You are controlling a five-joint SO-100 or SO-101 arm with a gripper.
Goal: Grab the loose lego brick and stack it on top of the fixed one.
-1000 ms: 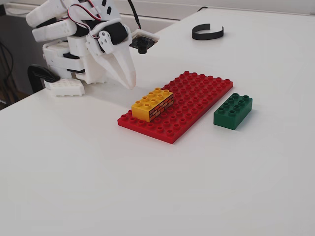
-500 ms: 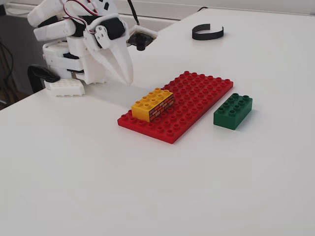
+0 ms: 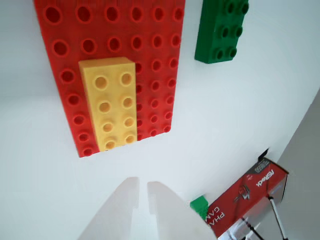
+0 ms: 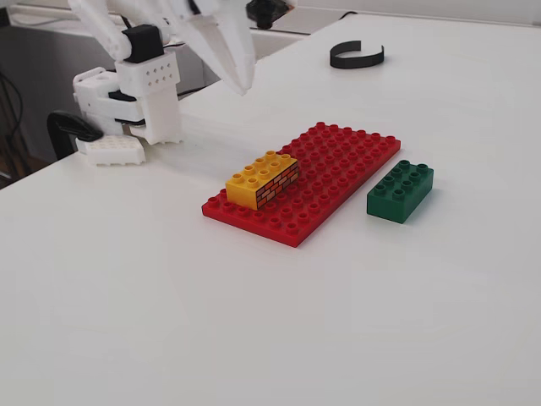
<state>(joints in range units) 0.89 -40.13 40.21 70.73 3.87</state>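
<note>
The dark green loose brick (image 4: 400, 190) lies flat on the white table just right of the red baseplate (image 4: 338, 161); in the wrist view it (image 3: 222, 30) is at the top right. The yellow fixed brick (image 4: 262, 178), with a brick-wall pattern on its side, sits on the baseplate's near left part; in the wrist view it (image 3: 110, 102) is on the red plate (image 3: 160, 75). My white gripper (image 4: 241, 83) hangs high above the table, up and left of the plate, jaws together and empty. In the wrist view the gripper (image 3: 142, 186) enters from the bottom.
The arm's white base (image 4: 144, 93) stands at the table's far left edge. A black C-shaped band (image 4: 357, 56) lies at the back. In the wrist view a red ASRock box (image 3: 247, 195) and a small green piece (image 3: 199, 205) sit near the table's edge.
</note>
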